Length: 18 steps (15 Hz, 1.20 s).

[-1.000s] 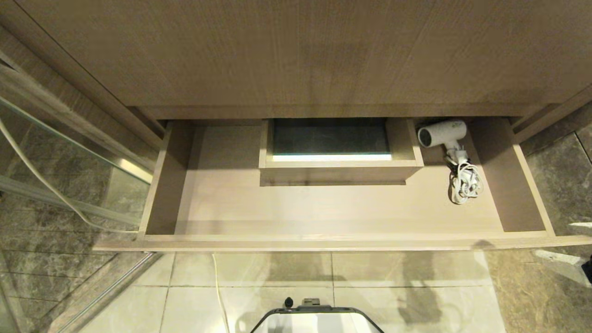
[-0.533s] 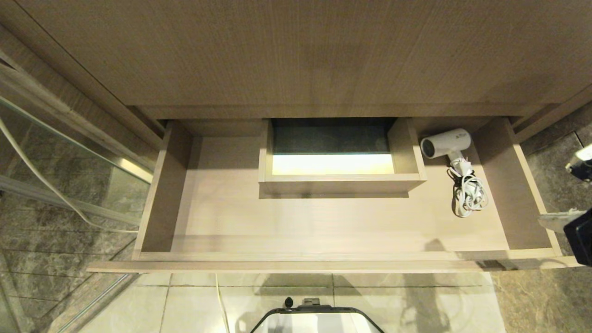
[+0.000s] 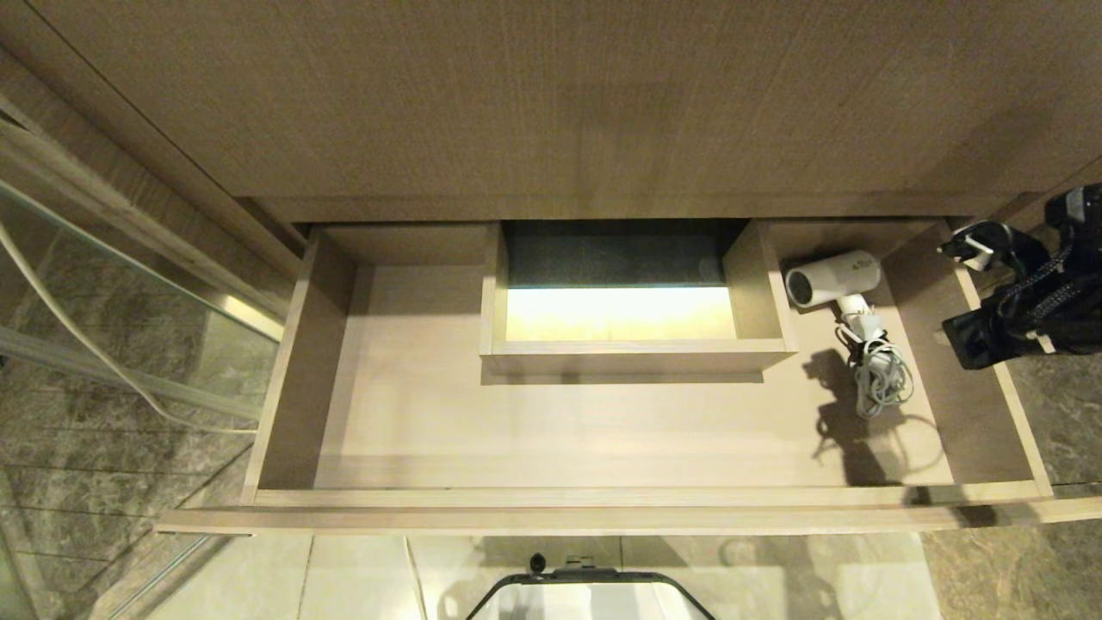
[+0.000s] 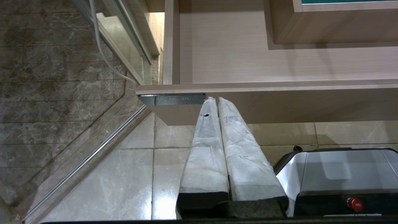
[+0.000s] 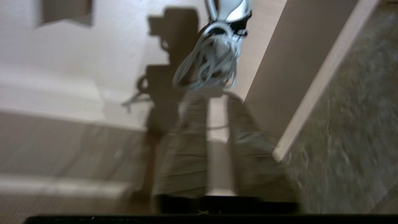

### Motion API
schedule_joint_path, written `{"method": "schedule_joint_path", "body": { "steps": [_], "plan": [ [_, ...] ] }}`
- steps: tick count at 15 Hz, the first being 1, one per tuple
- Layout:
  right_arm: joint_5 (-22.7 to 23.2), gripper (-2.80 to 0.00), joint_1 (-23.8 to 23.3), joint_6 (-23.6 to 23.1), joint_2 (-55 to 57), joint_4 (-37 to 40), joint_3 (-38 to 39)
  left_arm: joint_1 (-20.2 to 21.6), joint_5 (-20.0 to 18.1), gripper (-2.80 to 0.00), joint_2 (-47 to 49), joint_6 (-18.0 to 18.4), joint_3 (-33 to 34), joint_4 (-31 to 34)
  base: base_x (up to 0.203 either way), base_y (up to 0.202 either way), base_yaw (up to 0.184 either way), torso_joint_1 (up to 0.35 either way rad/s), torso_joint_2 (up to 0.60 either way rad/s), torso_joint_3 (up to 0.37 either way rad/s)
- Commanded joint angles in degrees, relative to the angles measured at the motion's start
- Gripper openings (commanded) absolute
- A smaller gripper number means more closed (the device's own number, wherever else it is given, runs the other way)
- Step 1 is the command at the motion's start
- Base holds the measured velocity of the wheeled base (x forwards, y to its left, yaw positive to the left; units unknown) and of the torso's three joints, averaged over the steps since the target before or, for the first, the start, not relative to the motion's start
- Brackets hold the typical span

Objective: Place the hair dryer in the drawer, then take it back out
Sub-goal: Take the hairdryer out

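marble-tiled floor (image 3: pixel 990 568) under drawer (image 3: pixel 603 508), now pulled further out. hair dryer (image 3: pixel 833 280) lain in right rear part. right hand (image 5: pixel 217 124) brought above, fingers slightly parted, nothing held; retrieval judged next.

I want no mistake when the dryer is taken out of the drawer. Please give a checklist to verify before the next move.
1. Drawer open: ok.
2. Hair dryer in its right rear corner, uncovered: ok.
3. Cord bundled on the drawer floor, no snag visible: ok.
4. Right end effector empty, near the drawer's right wall: ok.
5. Its gap wide enough for the dryer: probably not ok, looks narrow.
6. Left end effector shut, parked below the drawer front: ok.
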<state>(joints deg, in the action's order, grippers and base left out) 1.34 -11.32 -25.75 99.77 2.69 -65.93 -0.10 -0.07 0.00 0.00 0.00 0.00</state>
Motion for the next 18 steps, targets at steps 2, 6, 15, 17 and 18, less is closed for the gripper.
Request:
{"method": "schedule_joint_path", "body": {
  "steps": [2, 6, 15, 17, 18],
  "plan": [
    [-3.3, 0.00, -1.9, -0.2, 14.4, -0.7, -8.6, 0.0, 0.0, -2.80, 0.0, 0.0, 0.1, 0.0, 0.000, 0.000, 0.000, 0.000, 0.00, 0.000],
    [-6.8, 0.00, -2.6, 0.0, 22.2, -2.3, -14.3, 0.0, 0.0, -2.80, 0.0, 0.0, 0.1, 0.0, 0.000, 0.000, 0.000, 0.000, 0.00, 0.000],
    [2.4, 0.00, -2.4, 3.2, 30.8, -7.7, -20.1, 0.0, 0.0, -2.80, 0.0, 0.0, 0.1, 0.0, 0.000, 0.000, 0.000, 0.000, 0.00, 0.000],
    [2.4, 0.00, -2.3, 3.2, 34.1, -9.8, -22.7, 0.0, 0.0, -2.80, 0.0, 0.0, 0.1, 0.0, 0.000, 0.000, 0.000, 0.000, 0.00, 0.000],
    [2.4, 0.00, -2.2, 3.2, 35.4, -11.9, -24.1, 0.0, 0.0, -2.80, 0.0, 0.0, 0.1, 0.0, 0.000, 0.000, 0.000, 0.000, 0.00, 0.000]
  ]
}}
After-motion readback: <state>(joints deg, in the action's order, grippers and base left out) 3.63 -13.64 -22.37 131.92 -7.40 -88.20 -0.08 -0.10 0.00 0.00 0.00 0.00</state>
